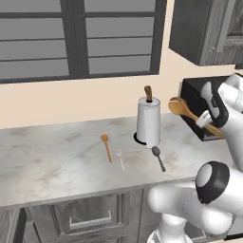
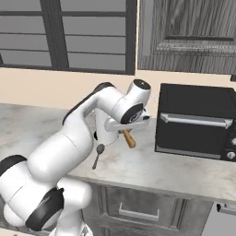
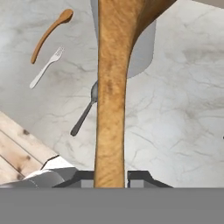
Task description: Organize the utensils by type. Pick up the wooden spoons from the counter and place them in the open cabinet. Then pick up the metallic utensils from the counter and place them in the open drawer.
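You see the counter [image 1: 57,161] carrying, near its front edge, a wooden spoon [image 1: 107,146], dark spoon [image 1: 158,157] and small fork [image 1: 120,160]. Your gripper [image 1: 205,119], raised over it, is clamped on another wooden spoon [image 1: 182,110].

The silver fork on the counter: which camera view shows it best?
The hand view: the silver fork lies unobstructed there, tines visible, beside the small wooden spoon. In the left base view it is a thin pale sliver. In the right base view the arm stands before that stretch of counter.
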